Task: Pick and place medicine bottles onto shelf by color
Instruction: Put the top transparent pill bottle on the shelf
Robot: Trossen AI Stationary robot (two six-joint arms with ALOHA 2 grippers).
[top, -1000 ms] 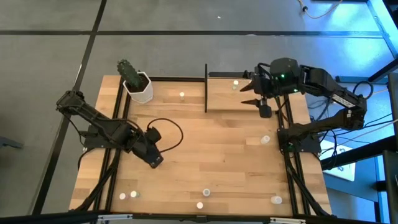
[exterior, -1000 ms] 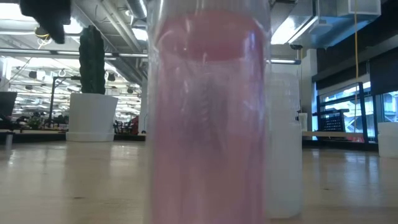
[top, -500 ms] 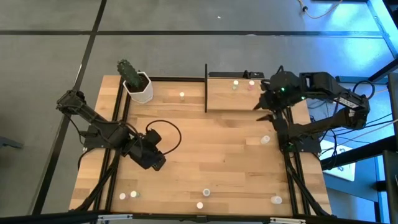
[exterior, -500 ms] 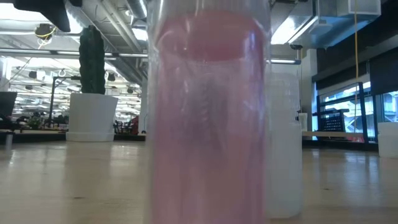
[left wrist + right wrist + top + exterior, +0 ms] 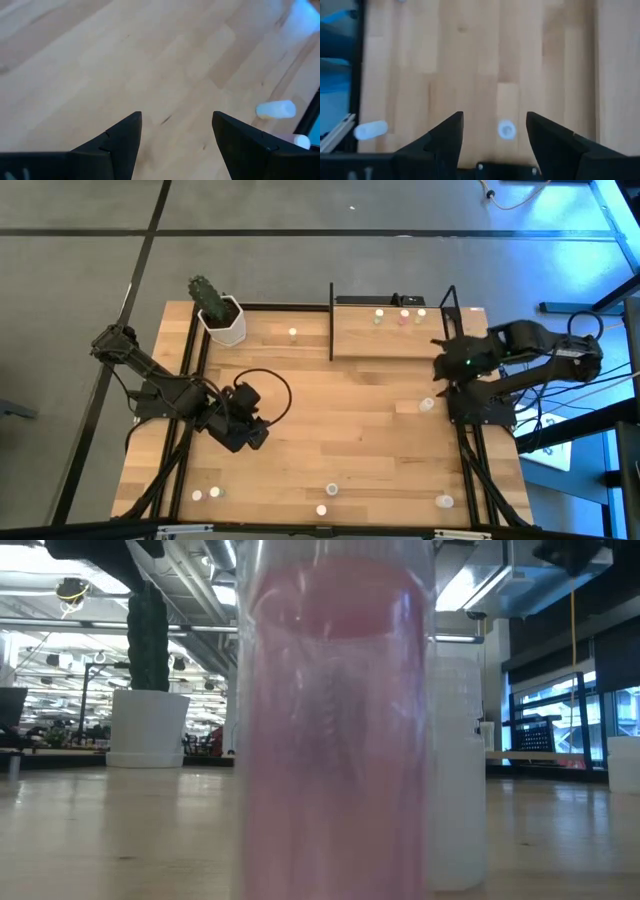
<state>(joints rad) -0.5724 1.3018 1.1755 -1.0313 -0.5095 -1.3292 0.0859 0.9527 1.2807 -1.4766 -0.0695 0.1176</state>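
Observation:
The shelf (image 5: pixel 400 338) stands at the table's far right with three medicine bottles (image 5: pixel 403 317) upright in a row along its far edge. More bottles stand loose on the table: one near the right edge (image 5: pixel 427 404), one at the far middle (image 5: pixel 292 333), several along the near edge (image 5: pixel 331 490). My right gripper (image 5: pixel 441 370) hangs open and empty above the bottle near the right edge (image 5: pixel 506 129), which shows between its fingers. My left gripper (image 5: pixel 248 436) hovers open and empty over the left half of the table; two upright bottles show beyond its fingers.
A white hexagonal plant pot (image 5: pixel 224 321) stands at the far left corner. In the low view a pink bottle (image 5: pixel 335 720) fills the middle, close to the lens, with a white one (image 5: pixel 460 760) behind it. Black frame rails (image 5: pixel 190 370) run along both table sides.
My right gripper has drawn back from over the shelf toward the table's near edge and right side, sinking and tipping further down; it stays open. The bottles on the shelf that it covered now show. My left gripper has turned a little in place.

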